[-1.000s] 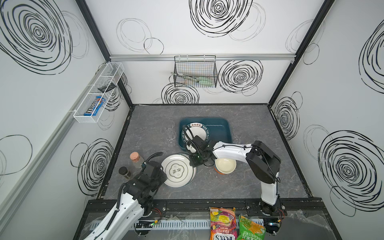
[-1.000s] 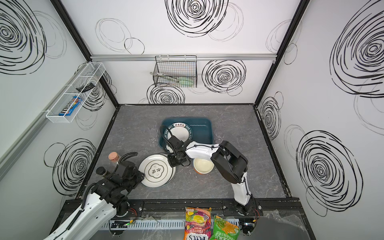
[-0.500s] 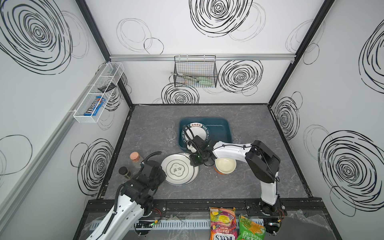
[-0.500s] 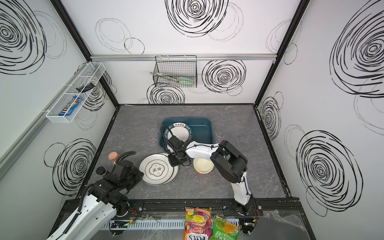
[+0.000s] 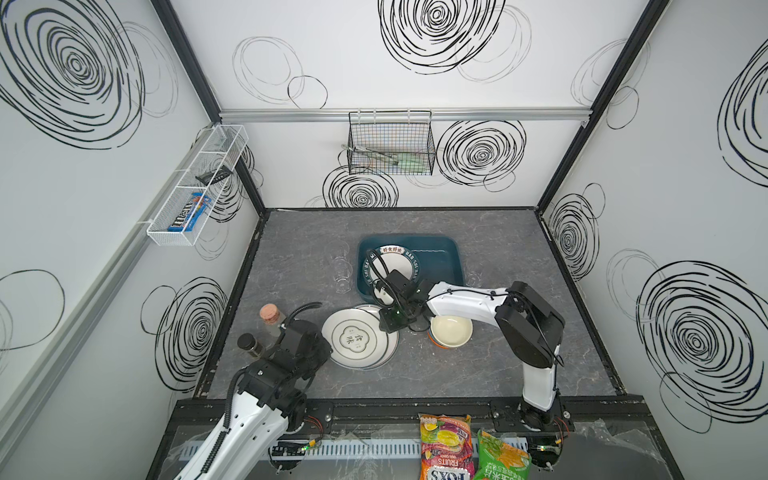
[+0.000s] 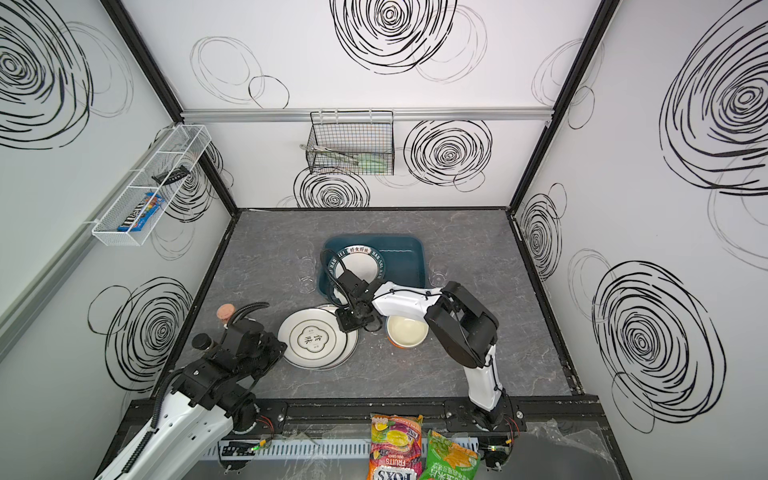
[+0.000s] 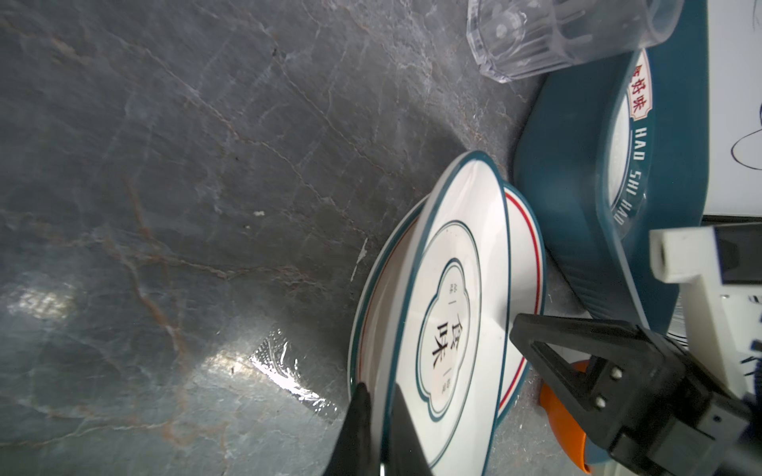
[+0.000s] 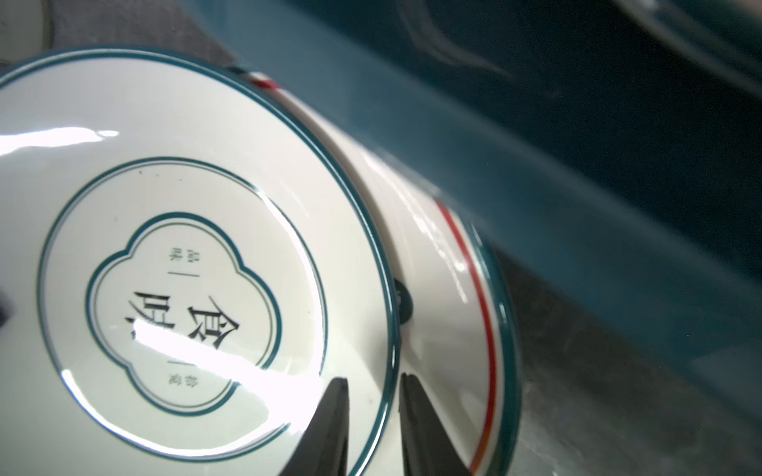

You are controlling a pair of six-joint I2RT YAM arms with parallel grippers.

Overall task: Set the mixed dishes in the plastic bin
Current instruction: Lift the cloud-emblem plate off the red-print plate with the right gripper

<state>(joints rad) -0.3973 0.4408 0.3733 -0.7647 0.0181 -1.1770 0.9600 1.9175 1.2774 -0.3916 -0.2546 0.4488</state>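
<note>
Two plates are stacked on the worktop (image 5: 415,374), just in front of the plastic bin (image 5: 440,257), close to its near wall. The upper plate (image 5: 359,338) is white with a teal rim line and Chinese characters at its centre. The lower plate (image 7: 521,263) carries a red and a teal rim line and shows only at the edges.

Left gripper (image 7: 381,416): jaws closed on the upper plate's rim, one finger above and one below. On this side the left wrist view shows the rim standing clear of the lower plate.

Right gripper (image 8: 373,383): jaws straddle the opposite rim of the same plate, partly open, with a visible gap beside the rim. No grip is evident.

Inside the bin, toward its left end, lies a lettered-rim plate (image 5: 392,266). The bin's right half is bare.

Right of the stack, a cream bowl (image 5: 451,328) sits nested in an orange bowl (image 7: 565,428) on the worktop. A glass tumbler (image 7: 556,37) is just outside the bin's left wall.

A cork-stoppered jar (image 5: 270,318) and a dark-lidded jar (image 5: 248,344) stand at the worktop's left edge, beside the left arm.
</note>
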